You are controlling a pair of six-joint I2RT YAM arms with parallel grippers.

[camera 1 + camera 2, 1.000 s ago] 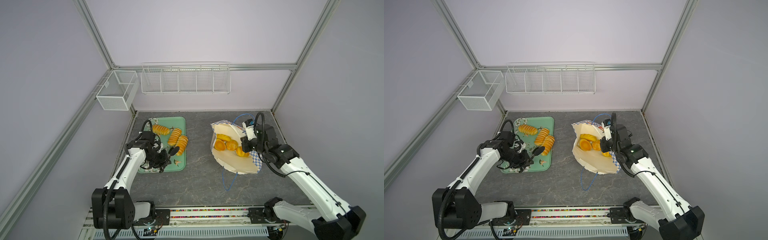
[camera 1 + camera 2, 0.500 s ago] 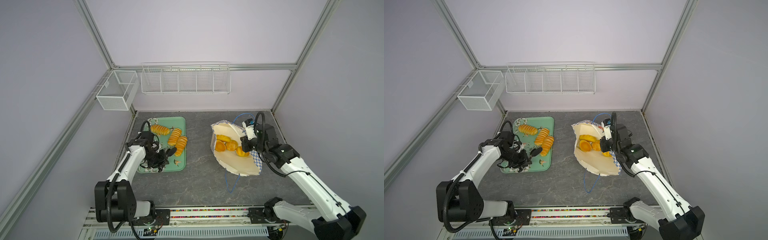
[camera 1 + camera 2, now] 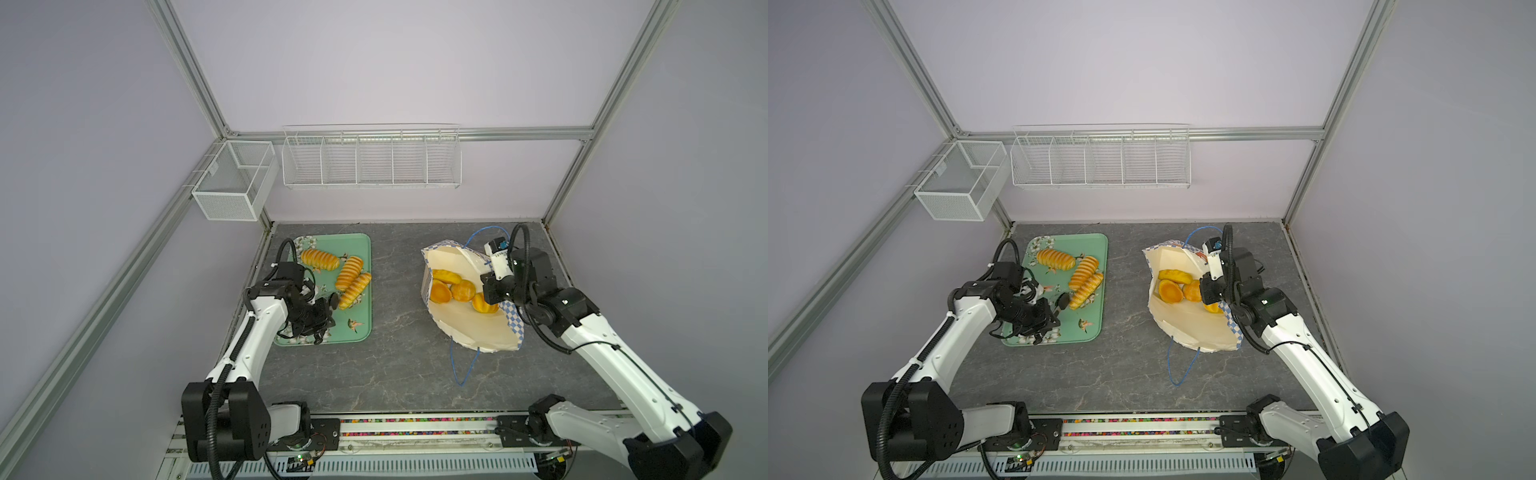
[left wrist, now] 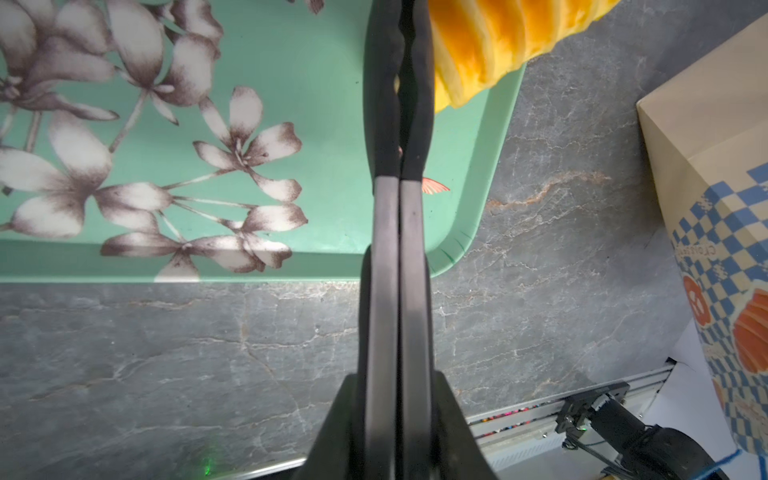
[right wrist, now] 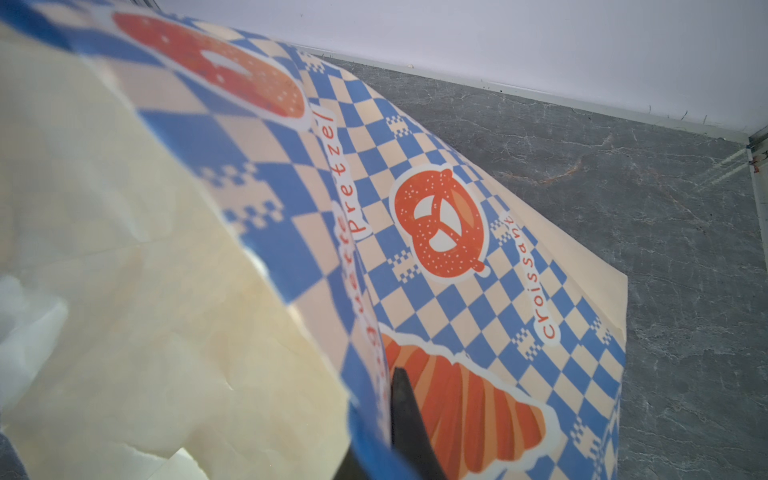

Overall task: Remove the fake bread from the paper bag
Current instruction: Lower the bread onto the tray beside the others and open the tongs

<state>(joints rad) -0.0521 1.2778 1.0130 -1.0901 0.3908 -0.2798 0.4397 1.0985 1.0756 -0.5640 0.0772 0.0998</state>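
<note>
Comparing with the earlier frame: left fingers [image 3: 332, 300] have shifted slightly away from the nearest loaf; that loaf has turned; the right arm and the bag are unchanged.
State of left fingers: pressed together, empty, over the green flower-printed tray [image 3: 357, 245], just beside a loaf's end.
State of right fingers [image 5: 405, 419]: pinching the rim wall of the blue-and-white checked paper bag [image 3: 469, 328]; one finger shows outside, the other is hidden by paper.
Bread on tray: three glossy orange ribbed loaves [image 3: 349, 272].
Bread in bag: four rounder orange pieces [image 3: 463, 290] on the cream lining.
Bag location: lying on the grey marbled worktop [image 3: 395, 353].
Top views only: bag contents.
Both wrist views: pretzel and croissant prints, lettered.
Left wrist view only: closed finger seam, tan bag base.
</note>
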